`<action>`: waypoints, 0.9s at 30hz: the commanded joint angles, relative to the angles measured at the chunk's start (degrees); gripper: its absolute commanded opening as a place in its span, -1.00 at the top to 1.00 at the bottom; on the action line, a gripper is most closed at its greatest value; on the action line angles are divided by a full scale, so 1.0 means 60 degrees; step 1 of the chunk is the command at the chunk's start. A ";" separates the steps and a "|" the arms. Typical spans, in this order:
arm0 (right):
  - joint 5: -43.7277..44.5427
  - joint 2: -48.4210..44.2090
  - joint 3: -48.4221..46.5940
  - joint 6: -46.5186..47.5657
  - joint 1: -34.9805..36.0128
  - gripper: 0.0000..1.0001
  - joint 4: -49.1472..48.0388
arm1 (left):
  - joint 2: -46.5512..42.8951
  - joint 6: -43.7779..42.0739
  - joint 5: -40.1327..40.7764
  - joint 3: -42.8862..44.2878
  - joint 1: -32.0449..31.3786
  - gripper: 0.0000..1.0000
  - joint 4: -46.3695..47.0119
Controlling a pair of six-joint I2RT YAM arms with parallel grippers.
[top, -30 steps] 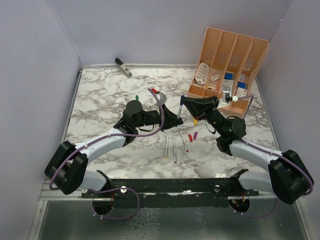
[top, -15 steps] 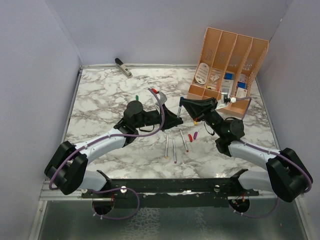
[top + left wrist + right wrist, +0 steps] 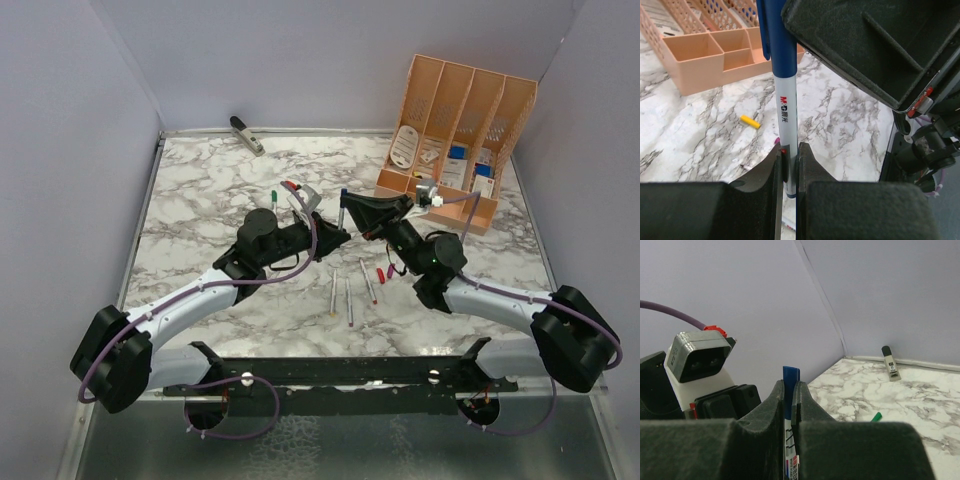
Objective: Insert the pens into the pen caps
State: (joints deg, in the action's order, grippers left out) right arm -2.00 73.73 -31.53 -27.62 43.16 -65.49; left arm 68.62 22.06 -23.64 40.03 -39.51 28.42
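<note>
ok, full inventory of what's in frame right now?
loose pens: 3, silver-grey, lying mid-table nearer than the grippers
blue-capped pen: 1, white barrel and blue cap, upright between the two grippers
red cap: 1, red, just right of the loose pens
green cap: 1, green, beyond the left arm
yellow cap: 1, yellow, on the table near the organizer, seen only from the left wrist
organizer: 1, peach, far right corner, small items inside
stapler-like object: 1, grey-black, far left edge
table: 1, white-grey marble
left gripper: 1, black, closed on the pen barrel
right gripper: 1, black, closed on the pen's capped end
</note>
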 commanded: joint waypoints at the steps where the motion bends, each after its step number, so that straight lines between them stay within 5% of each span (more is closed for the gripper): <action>1: -0.0484 0.0662 0.0460 0.0391 0.0351 0.98 0.2814 | -0.0776 -0.0382 0.1331 0.0517 0.0125 1.00 0.2218; 6: -0.0444 0.0585 0.0052 0.0614 0.0351 0.97 0.2691 | -0.0557 -0.0254 0.1160 0.0456 0.0124 1.00 0.1929; 11: 0.0082 0.0309 -0.0787 0.1239 0.0351 0.12 0.2799 | -0.0318 -0.0342 0.1196 0.0532 0.0124 1.00 0.0646; 14: 0.0501 0.0102 -0.1324 0.1628 0.0351 -0.19 0.2941 | -0.0221 -0.0501 0.1516 0.0617 0.0127 1.00 -0.0198; 21: 0.1116 -0.1149 -0.1470 0.2564 0.0351 -0.27 0.2931 | 0.0144 -0.1017 0.3662 0.1294 0.0354 1.00 -0.3081; 27: 0.2443 -0.2217 -0.1133 0.3062 0.0342 -0.26 0.3547 | 0.1397 -0.0544 0.4096 0.1898 0.1813 1.00 -0.4528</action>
State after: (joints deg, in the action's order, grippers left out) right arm 4.80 63.99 -39.18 -13.23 44.95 -47.83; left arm 71.96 17.72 -4.84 48.53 -33.82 10.76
